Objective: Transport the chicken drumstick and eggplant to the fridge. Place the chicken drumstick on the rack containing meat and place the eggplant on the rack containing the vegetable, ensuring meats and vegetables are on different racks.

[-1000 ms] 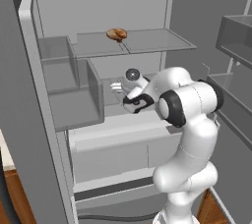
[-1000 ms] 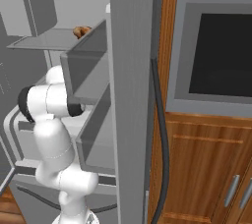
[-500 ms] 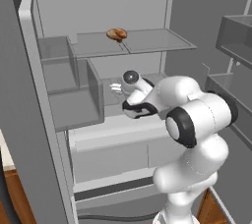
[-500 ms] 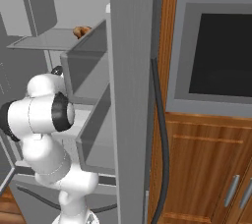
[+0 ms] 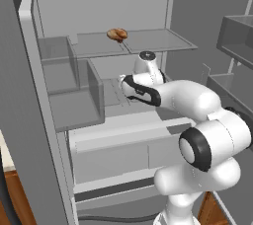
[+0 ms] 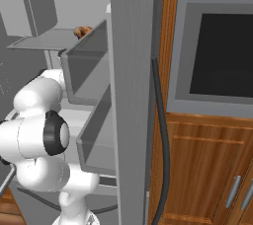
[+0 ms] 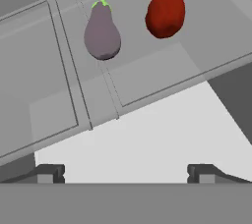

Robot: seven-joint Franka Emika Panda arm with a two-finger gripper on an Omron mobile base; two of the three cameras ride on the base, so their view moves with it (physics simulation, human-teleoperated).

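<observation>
The purple-grey eggplant (image 7: 102,34) lay on a glass shelf, green stem pointing away. A golden-brown chicken drumstick (image 5: 117,34) rested on the fridge's (image 5: 29,135) upper rack (image 5: 153,39).

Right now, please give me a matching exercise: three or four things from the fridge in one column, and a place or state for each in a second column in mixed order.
Things:
1. chicken drumstick
2. eggplant
3. red vegetable
4. gripper

Places or states:
A. open, holding nothing
B. lying on a glass shelf, green stem pointing away from the hand camera
C. on the upper glass shelf, near its middle seam
D. on the same shelf as the purple vegetable, beside it

Pairs: 1-C, 2-B, 3-D, 4-A
</observation>
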